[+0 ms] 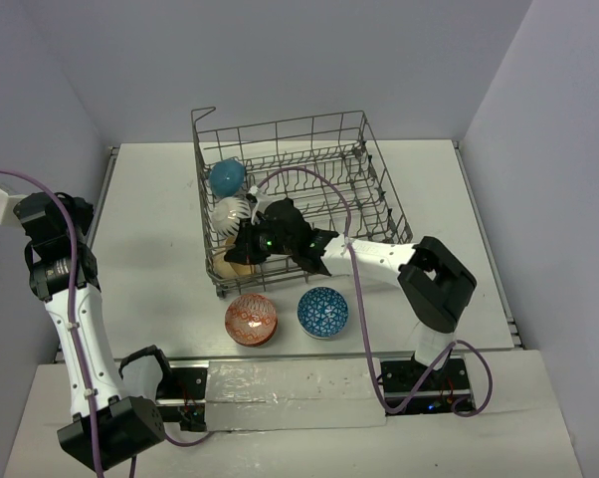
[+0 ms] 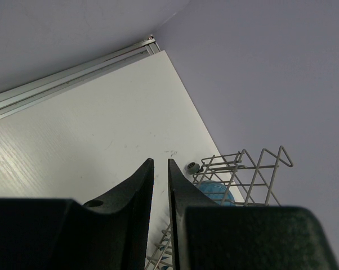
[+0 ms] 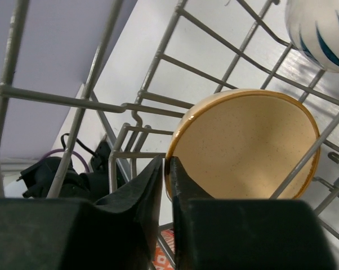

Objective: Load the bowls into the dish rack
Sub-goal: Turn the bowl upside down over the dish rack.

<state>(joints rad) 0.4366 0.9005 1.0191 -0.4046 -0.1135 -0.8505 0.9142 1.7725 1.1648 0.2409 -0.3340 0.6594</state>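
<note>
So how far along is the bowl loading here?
Done: a blue bowl and a white bowl stand in the rack. In hand: the right end effector pinches a tan bowl between the tines. Left: a red bowl and a blue patterned bowl on the table.

overhead view of whole table; wrist views close; all share dish rack [image 1: 295, 199]

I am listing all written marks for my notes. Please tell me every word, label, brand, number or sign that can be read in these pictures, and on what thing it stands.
No readable text in any view.
Table: a small dark mark near the dish rack, too small to read.
Bowls: the red bowl and the blue bowl carry only patterns, no letters.
</note>
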